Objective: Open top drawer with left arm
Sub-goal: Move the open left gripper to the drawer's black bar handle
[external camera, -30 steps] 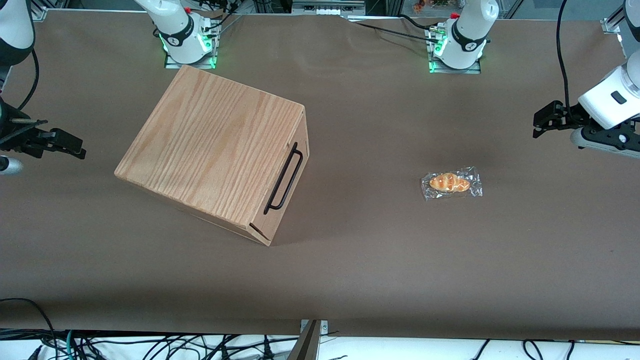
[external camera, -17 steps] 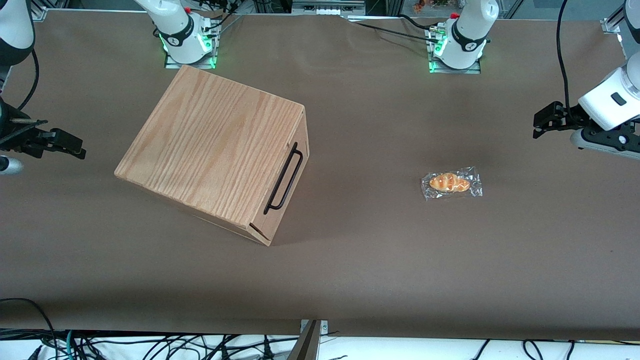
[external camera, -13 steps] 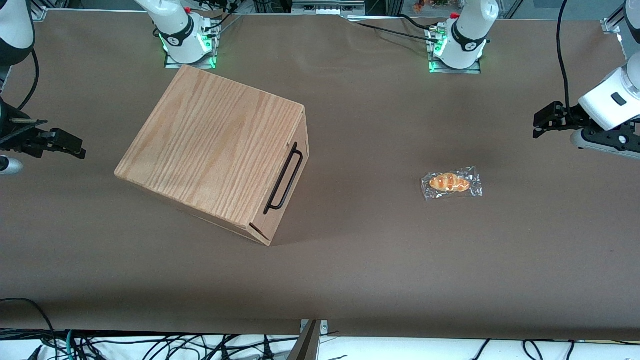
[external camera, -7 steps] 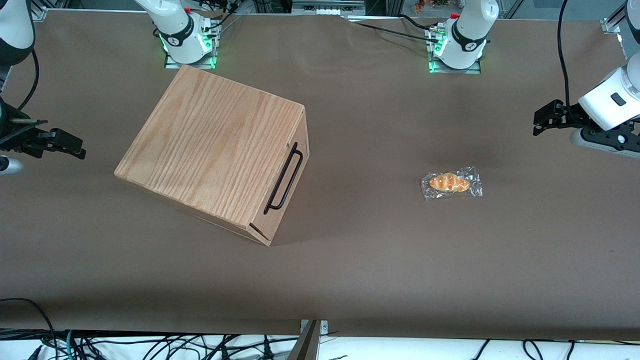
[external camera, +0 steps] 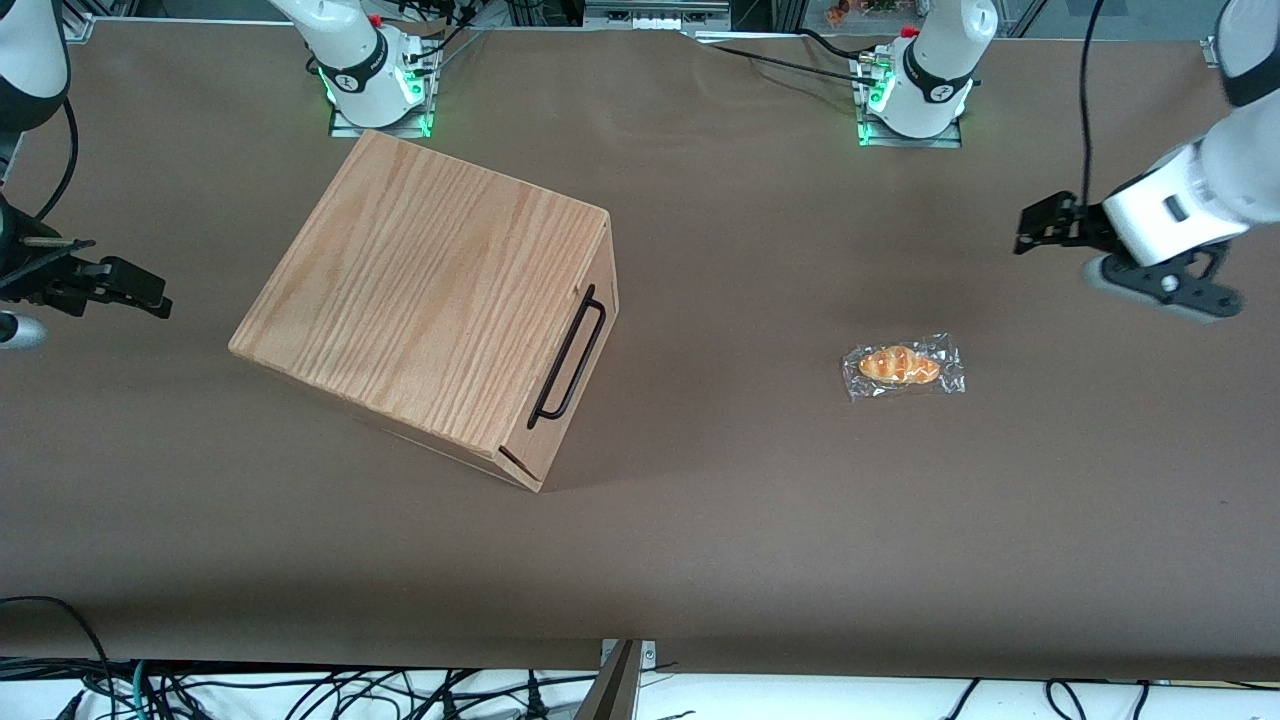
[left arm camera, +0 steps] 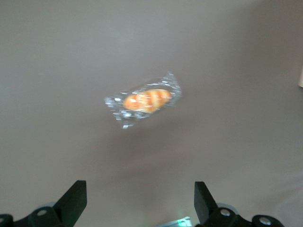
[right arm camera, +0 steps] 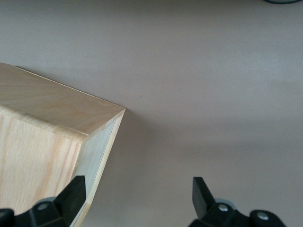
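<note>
Approach phase is being judged as the step in hand: left arm (external camera: pixel 1190 200) is being held high near the working arm's end of the table (external camera: pixel 700 560), with the gripper (external camera: pixel 1040 215) well apart from the cabinet (external camera: pixel 420 300). Fingers (left arm camera: pixel 73 198) are being kept spread, nothing pinched between them.

Top drawer (external camera: pixel 580 370) is being seen shut, at the cabinet's front, which is facing the working arm's end; cabinet is being seated skewed, toward the parked arm's end and nearer the table edge where the arm bases are mounted.

For a clean pull, the handle (external camera: pixel 568 355) should be straddled at mid-length, jaws squared to the bar's skew, and the pull run along the drawer's axis, not the table edge.

Handle: thin black bar, rigid, likely slick. Drawer front: pale smooth wood. Cabinet top: oak grain. Wrapped pastry (external camera: pixel 903 366) in crinkly clear film is lying between gripper and cabinet and should be cleared.
</note>
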You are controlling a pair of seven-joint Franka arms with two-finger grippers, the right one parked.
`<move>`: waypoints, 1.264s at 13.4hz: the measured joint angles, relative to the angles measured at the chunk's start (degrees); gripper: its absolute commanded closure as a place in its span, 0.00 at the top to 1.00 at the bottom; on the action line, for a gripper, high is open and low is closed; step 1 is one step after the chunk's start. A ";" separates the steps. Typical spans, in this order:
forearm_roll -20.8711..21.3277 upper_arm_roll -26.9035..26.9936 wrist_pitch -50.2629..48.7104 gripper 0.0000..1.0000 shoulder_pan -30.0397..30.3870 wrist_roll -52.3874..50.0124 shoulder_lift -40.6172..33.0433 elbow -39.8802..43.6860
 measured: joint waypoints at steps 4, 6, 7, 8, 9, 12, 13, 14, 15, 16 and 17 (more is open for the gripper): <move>-1.72 -3.06 1.61 1.00 -4.69 -0.24 6.93 3.23; -1.76 -3.28 1.75 1.00 -9.53 -3.64 10.80 9.18; -1.86 -3.38 1.96 1.00 -11.86 -6.95 12.93 12.50; -2.33 -3.49 2.91 1.00 -13.97 -9.99 15.04 15.50; -3.08 -3.56 4.87 1.00 -15.93 -12.84 17.06 17.84; -6.81 -3.61 14.54 1.00 -19.97 -18.41 21.68 20.95; -9.64 -3.61 17.80 1.00 -20.50 -18.63 22.78 21.13; -11.67 -3.61 20.86 1.00 -20.85 -18.65 23.74 21.19; -12.72 -3.61 23.87 1.00 -21.35 -18.65 24.65 21.20; -13.07 -3.63 26.77 1.00 -22.14 -18.65 25.51 21.21; -13.11 -3.64 29.64 1.00 -23.22 -18.78 26.40 21.22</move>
